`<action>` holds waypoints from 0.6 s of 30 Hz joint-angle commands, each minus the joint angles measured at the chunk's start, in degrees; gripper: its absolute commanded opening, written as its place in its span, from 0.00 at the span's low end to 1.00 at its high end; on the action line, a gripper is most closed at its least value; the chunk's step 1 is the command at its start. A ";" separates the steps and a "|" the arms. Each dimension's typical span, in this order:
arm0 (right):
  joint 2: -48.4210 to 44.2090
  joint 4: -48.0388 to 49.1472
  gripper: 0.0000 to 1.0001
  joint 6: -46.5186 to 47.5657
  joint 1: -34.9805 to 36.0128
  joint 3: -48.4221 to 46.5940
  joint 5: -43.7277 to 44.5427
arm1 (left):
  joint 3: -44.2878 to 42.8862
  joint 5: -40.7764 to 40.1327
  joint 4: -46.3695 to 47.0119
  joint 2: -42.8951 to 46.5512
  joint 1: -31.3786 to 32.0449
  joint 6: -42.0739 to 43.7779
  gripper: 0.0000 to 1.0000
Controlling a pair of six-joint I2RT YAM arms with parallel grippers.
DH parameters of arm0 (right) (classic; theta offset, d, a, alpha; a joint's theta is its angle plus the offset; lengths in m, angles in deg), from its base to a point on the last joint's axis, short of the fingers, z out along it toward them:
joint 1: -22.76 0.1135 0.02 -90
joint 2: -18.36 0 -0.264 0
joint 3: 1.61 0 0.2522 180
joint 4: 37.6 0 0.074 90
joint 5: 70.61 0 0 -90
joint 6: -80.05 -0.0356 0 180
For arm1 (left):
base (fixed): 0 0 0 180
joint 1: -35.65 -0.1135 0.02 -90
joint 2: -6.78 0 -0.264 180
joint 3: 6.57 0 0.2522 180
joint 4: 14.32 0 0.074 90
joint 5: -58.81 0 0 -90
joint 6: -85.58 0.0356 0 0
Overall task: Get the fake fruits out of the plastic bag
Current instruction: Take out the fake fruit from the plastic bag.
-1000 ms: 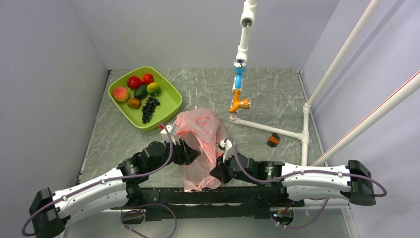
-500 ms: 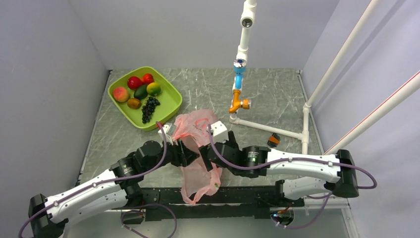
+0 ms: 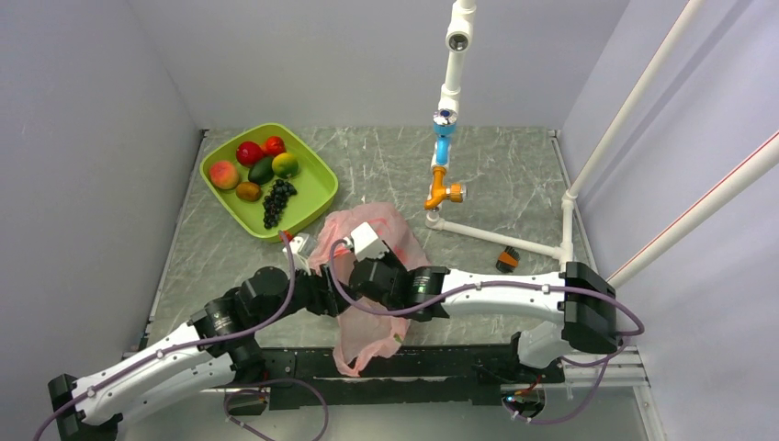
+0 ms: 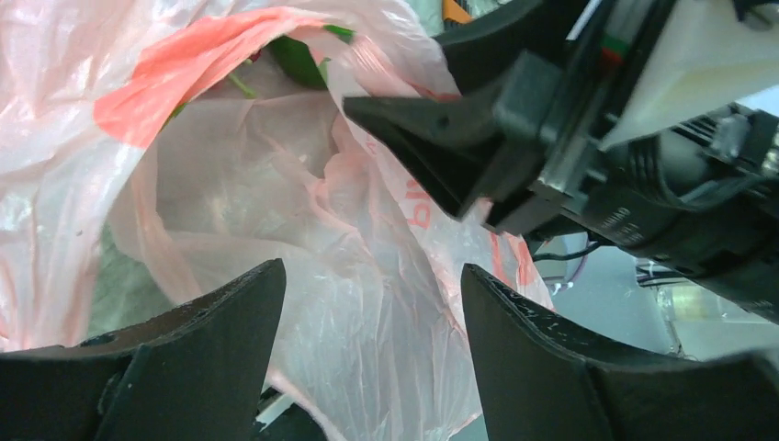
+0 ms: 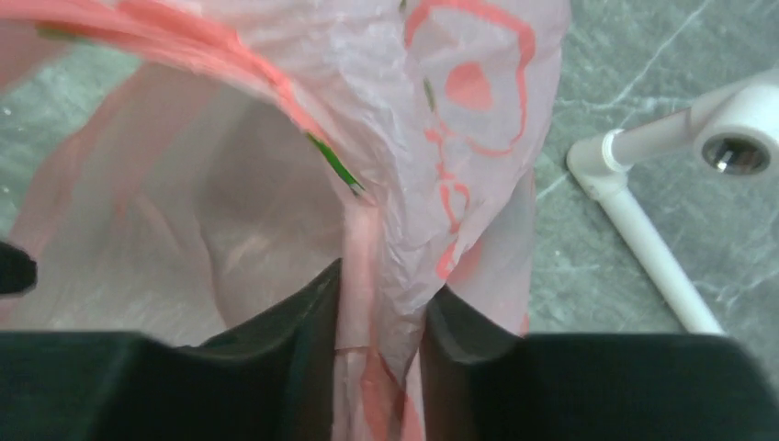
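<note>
Plastic bag (image 3: 386,234): near middle of the table, between your two arms, its lower end reaching the near edge.
Right gripper (image 5: 381,285): pinched together on a fold of the bag's rim.
Left gripper (image 4: 370,276): fingers wide apart, loose film between them (clamped on nothing).
Fake fruits: a green one shows in the open mouth from the left wrist view; you cannot tell what lies deeper.
Progress: looks like the opening stage, with lifting fruit out yet to do.
Around: green tray (image 3: 312,188) of fruit far left, white pipe frame (image 3: 496,241) right; crumpled film blocks your reach inside.
</note>
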 commanded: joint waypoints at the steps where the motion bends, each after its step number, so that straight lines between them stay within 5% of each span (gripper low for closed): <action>1: -0.24 11.92 0.16 4.56 -2.48 -2.54 0.66 | -1.04 0.56 3.89 1.06 0.24 -1.09 0.77; 3: -1.82 13.36 0.00 4.11 -3.30 -2.74 -2.65 | 0.63 0.59 7.01 0.98 0.29 -2.08 0.76; 10: -7.58 16.73 0.00 0.81 -4.89 -2.03 -16.40 | 2.12 -0.57 16.64 -7.74 0.24 -1.58 0.63; 14: -9.36 16.72 0.00 0.23 -5.22 -1.39 -19.30 | -0.61 -10.48 11.53 -10.52 0.34 -2.44 0.46; 18: -10.70 17.43 0.00 -1.07 -5.84 0.33 -21.28 | -0.70 -15.47 14.09 -14.09 0.35 -1.83 0.44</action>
